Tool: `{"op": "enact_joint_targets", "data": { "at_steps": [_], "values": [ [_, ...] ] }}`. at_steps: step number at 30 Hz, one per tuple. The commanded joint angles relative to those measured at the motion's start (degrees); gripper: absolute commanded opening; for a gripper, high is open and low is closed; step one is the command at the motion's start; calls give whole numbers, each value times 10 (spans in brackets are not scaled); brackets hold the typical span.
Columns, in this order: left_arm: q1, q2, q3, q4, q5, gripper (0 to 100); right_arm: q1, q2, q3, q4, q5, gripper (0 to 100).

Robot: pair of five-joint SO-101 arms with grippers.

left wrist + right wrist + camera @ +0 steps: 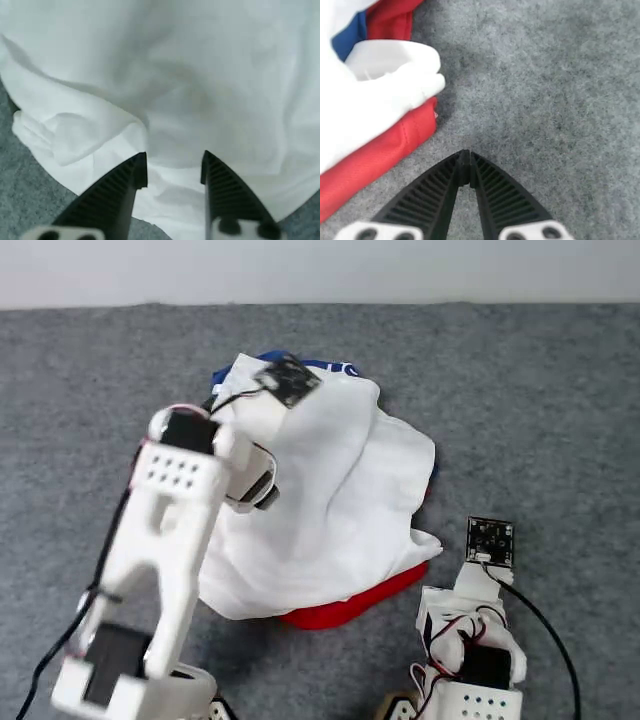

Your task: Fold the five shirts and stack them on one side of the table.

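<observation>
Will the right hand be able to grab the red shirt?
Probably yes. The red shirt sticks out from under the white shirt beside the right hand, with bare table between. The shut hand must open first.

We saw soft, even light across the table [540, 400]. The white shirt [340, 500] shone bright, nearly washed out in the left wrist view, with pale grey shadows in its folds and a faint one beside it.
</observation>
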State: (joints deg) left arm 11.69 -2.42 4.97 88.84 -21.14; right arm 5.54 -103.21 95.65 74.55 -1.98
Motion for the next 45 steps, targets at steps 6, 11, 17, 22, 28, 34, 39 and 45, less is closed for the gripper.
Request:
{"op": "enact_joint_targets", "data": {
  "at_steps": [6,11,17,22,28,34,39,45],
  "values": [
    [-3,112,-94,18,-28,403,-1,-6,8,2,-2,9],
    [-3,194,-94,-15,-33,403,-1,-6,8,2,-2,9],
    [-3,303,-95,-69,-5,403,-1,-6,8,2,-2,9],
    [-1,359,-95,-92,28,349,-1,-6,8,2,-2,9],
    [18,359,-105,-88,28,5,-1,-6,8,2,-2,9],
    [15,270,-154,-6,28,12,-1,-6,8,2,-2,9],
    [14,115,-210,44,28,12,-1,-6,8,2,-2,9],
    [-29,-30,-226,37,29,12,-1,-6,8,2,-2,9]
  ]
}}
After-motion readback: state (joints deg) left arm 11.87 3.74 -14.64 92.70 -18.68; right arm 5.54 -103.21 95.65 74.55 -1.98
